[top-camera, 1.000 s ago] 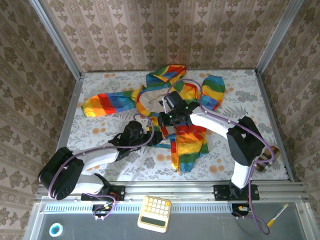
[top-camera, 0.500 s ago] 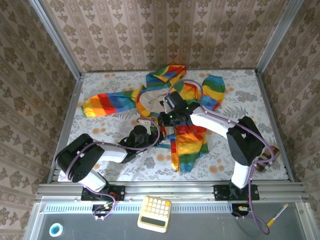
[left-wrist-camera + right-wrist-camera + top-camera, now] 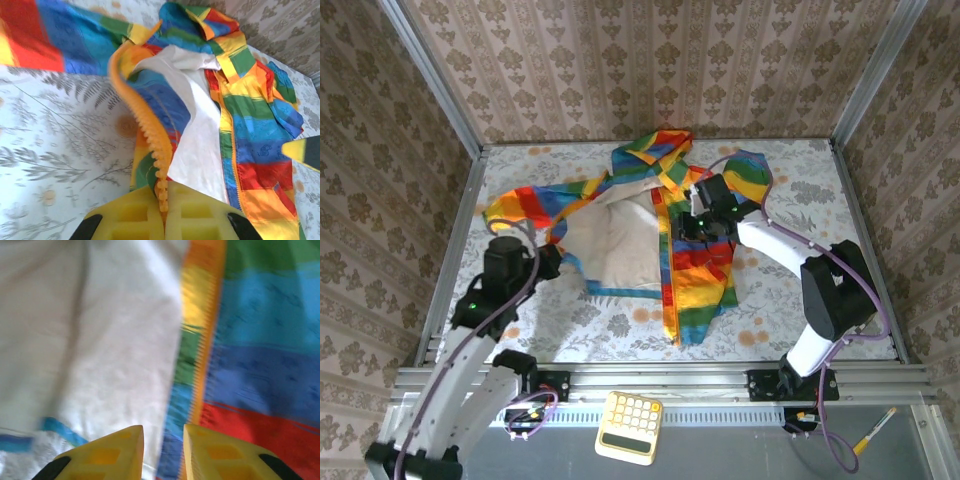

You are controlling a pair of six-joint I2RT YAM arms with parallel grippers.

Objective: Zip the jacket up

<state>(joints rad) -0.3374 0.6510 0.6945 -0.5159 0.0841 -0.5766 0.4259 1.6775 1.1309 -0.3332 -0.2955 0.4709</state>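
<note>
Orange zipper (image 3: 148, 140) — end hidden between fingers (image 3: 127, 220).

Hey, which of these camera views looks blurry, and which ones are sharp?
Right wrist: motion-smeared, with the jacket stripes and the orange zipper teeth streaked. Left wrist: the zipper edge nearest the lens is soft, while the stripes farther back are crisp. Top external: sharp and evenly lit.

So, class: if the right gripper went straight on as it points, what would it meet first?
Probably the orange zipper edge of the jacket, just ahead of the right gripper; depth is unclear.
</note>
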